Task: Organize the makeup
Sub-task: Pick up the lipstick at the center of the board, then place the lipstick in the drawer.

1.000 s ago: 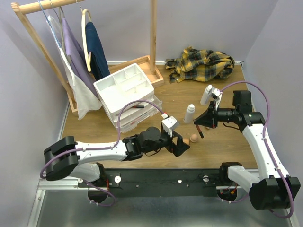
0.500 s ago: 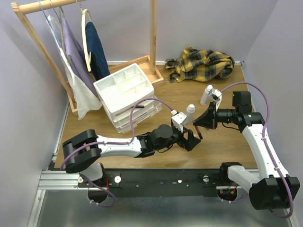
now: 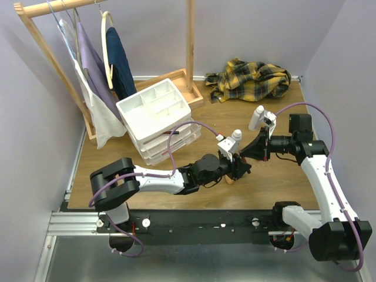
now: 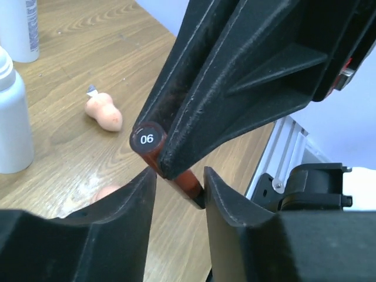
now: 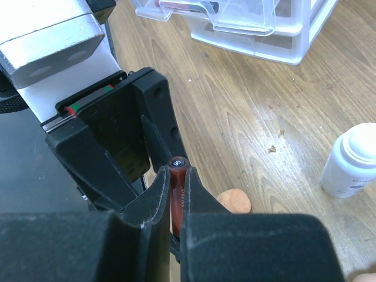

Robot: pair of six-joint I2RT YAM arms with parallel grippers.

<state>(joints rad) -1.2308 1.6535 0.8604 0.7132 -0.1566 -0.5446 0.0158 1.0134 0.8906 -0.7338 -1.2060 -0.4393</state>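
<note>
My right gripper point(image 5: 175, 176) is shut on a dark-red pencil stick point(image 5: 178, 189) with "06" on its cap, held above the wood table. My left gripper point(image 4: 180, 176) has come up under it. Its jaws stand either side of the stick's lower end point(image 4: 187, 182), the right one touching it and the left one a small gap away. In the top view both grippers meet at mid-table, left gripper point(image 3: 241, 168), right gripper point(image 3: 245, 155). One peach sponge point(image 4: 104, 113) lies on the table and another point(image 5: 234, 201) sits just below the grippers. Two white bottles point(image 3: 235, 140) point(image 3: 257, 117) stand nearby.
The white drawer unit point(image 3: 155, 108) stands at the back left, with a stick in a half-open drawer point(image 3: 171, 133). A yellow plaid cloth point(image 3: 252, 79) lies at the back right. A wooden clothes rack point(image 3: 189, 47) with hanging garments fills the far left.
My left arm reached right across the table to the stick in my right gripper, and its jaws narrowed around the stick's lower end. My right gripper stayed put, still shut on the stick.
</note>
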